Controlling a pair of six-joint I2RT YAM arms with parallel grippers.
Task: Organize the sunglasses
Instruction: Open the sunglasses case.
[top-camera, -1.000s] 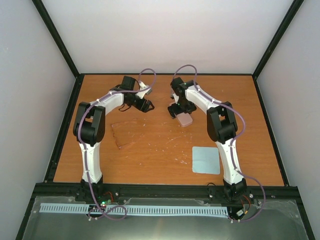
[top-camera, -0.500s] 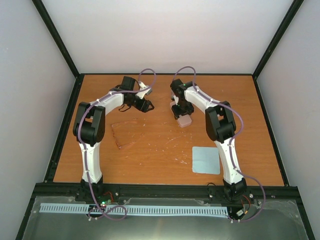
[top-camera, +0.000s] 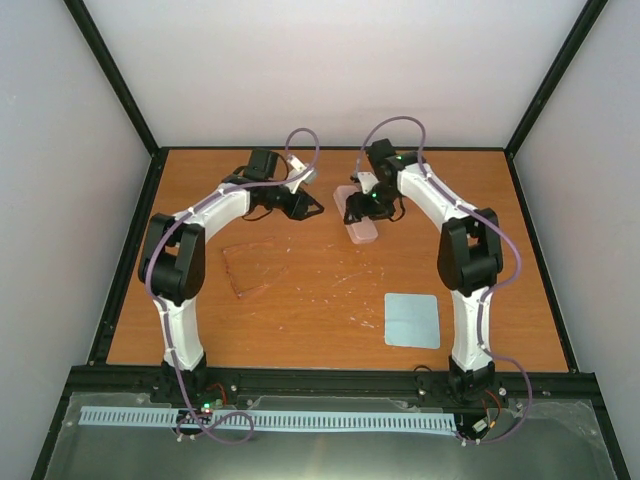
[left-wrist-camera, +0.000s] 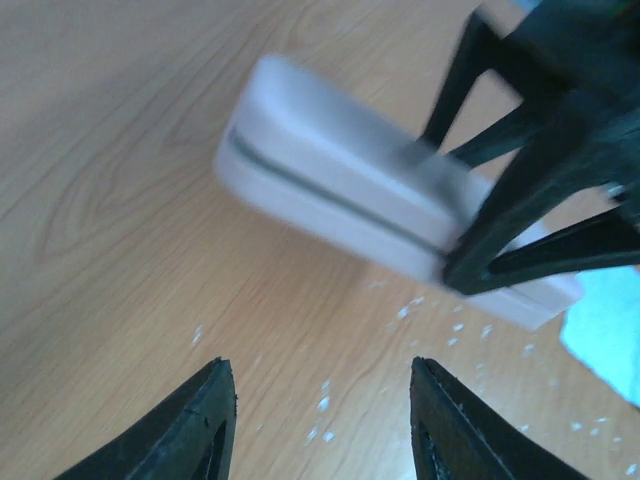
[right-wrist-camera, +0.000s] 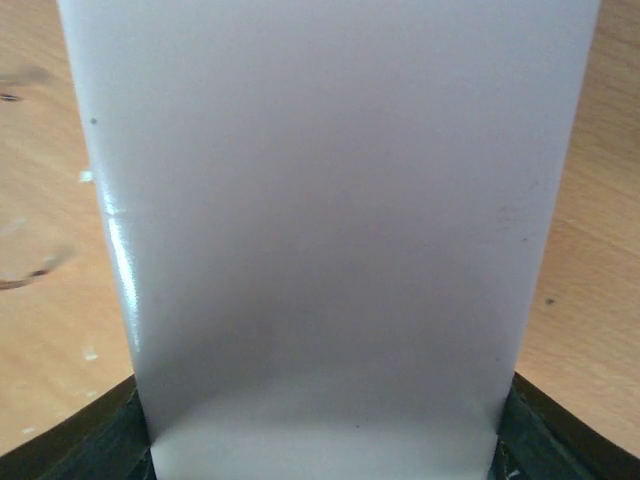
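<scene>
Early days on this one, I'd say. The sunglasses (top-camera: 250, 268), a thin translucent amber pair that nearly vanishes against the wood, lie out on the surface (top-camera: 300, 320) in front of the left arm. They're well apart from both end effectors and not inside anything.

The right end effector (top-camera: 362, 207) is clamped on one end of the pink oblong rounded case (left-wrist-camera: 335, 195), toward the far middle of the surface. Its wrist view is basically wall-to-wall case. From the left wrist view the case's seam looks closed, and I can't tell if the case is resting down or lifted a bit. The left end effector (left-wrist-camera: 320, 372) is about half open with nothing in it, pointed at the case from close by.

So my guess: the case needs opening and the glasses need picking up and going in, and none of that is done yet. The light blue square cloth (top-camera: 412, 320) lies flat near the right arm.

The surface is orange-brown wood with whitish specks and scuffs, a black rail (top-camera: 130, 250) around it, and plain pale walls (top-camera: 330, 70) on three sides.
</scene>
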